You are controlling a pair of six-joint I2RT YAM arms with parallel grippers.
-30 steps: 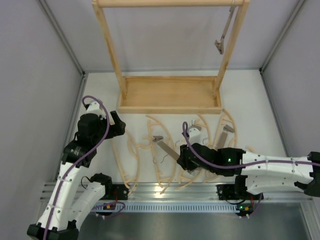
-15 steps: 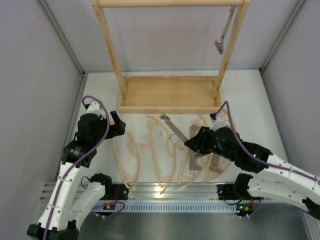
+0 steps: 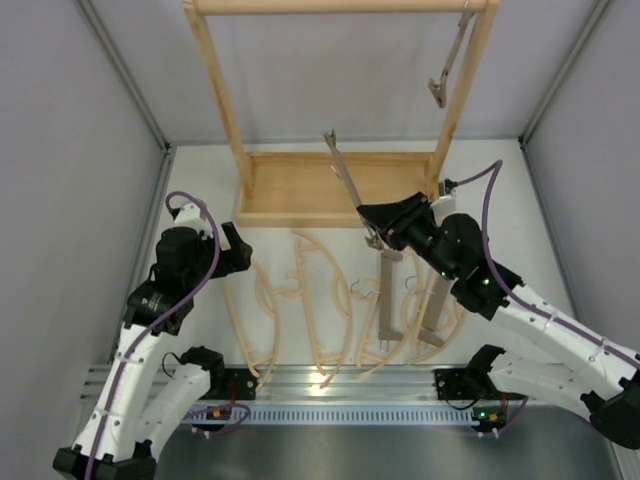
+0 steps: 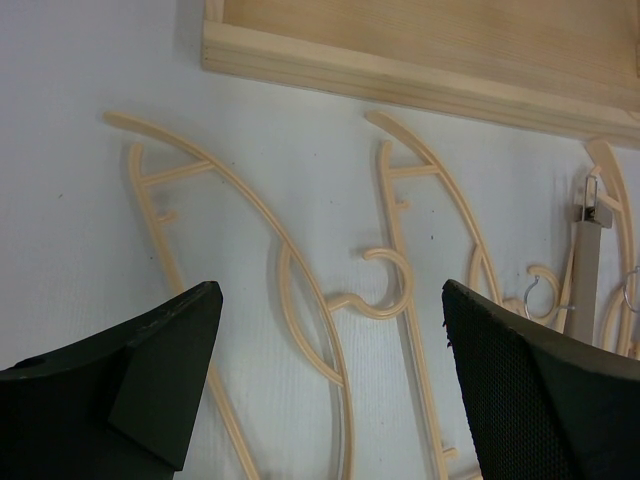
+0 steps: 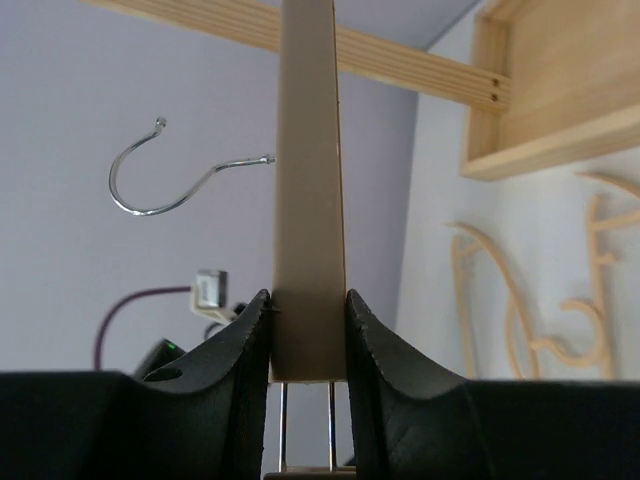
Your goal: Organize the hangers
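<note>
Grey-brown wood: one clamp bar (image 3: 343, 175) is held clear of the table, its lower end pinched between the narrowed jaws of the right gripper (image 3: 380, 222).

Change over the last second — the right arm was low in the lower centre of the top view, over the heap, with the bar close to the table. It has since been raised and swung toward the centre of the frame. The bar is now tilted up and to the left in front of the rack (image 3: 340, 216). In the right wrist view its metal hook (image 5: 170, 185) is seen free in the air, not on anything.

The left gripper (image 3: 235, 250) is unchanged at centre left: jaws wide, nothing held, hovering over the curved coat hangers (image 3: 270, 300) lying on the table.

Not moved: two more clamp bars (image 3: 387, 295) in the lower centre, among the curved ones, and one hung bar (image 3: 450, 65) on the top rail (image 3: 340, 6) at upper right.

Judgement — the pick is done and the carry to the rail is under way. The hook is well below the rail, so more lift is needed. Most of the task remains.
</note>
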